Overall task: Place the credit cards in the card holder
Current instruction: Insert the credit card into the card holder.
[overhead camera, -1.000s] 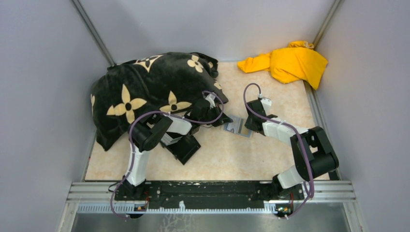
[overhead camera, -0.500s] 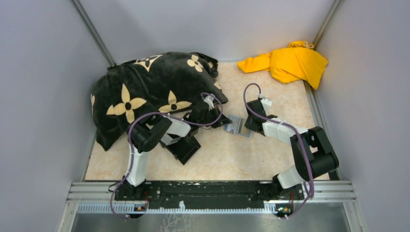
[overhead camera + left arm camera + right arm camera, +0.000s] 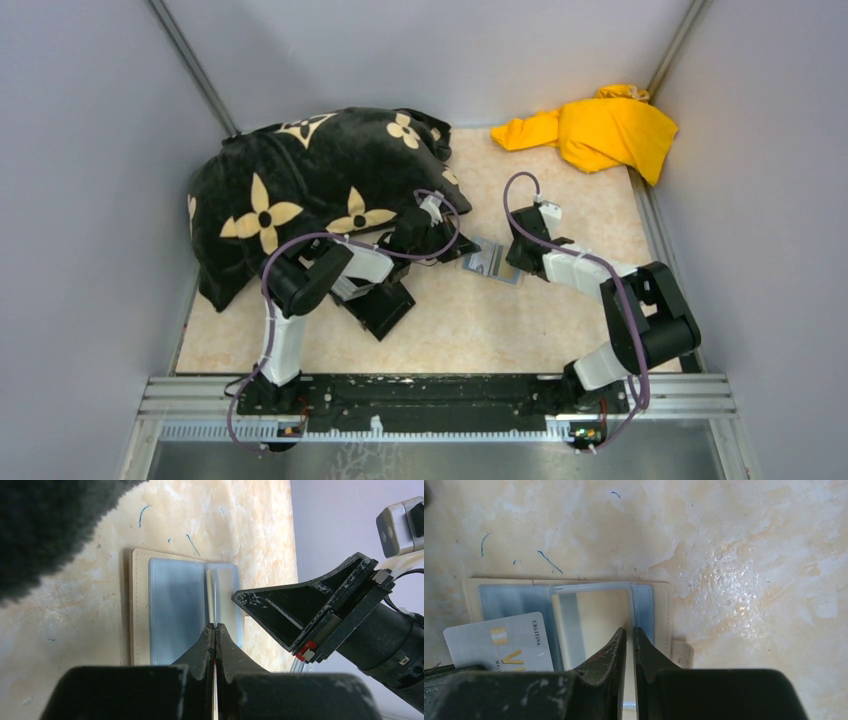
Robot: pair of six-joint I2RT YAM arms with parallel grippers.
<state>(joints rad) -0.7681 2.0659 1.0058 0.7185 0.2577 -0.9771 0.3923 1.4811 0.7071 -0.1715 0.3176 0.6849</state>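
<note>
The left gripper (image 3: 215,626) is clamped tight on a pale credit card (image 3: 499,640), which its own camera sees only edge-on. The right wrist view shows the card's face, with a gold chip and print, its corner lying over the left blue pocket of the open card holder (image 3: 574,587). The right gripper (image 3: 629,629), narrow, pinches the holder's right pocket edge. The holder lies on the marbled beige table (image 3: 480,320), between the two arms. From above I see grey walls (image 3: 90,150), a black flowered cushion (image 3: 300,190) far left, a yellow cloth (image 3: 600,130) far right and a black box (image 3: 385,305) by the left arm.
</note>
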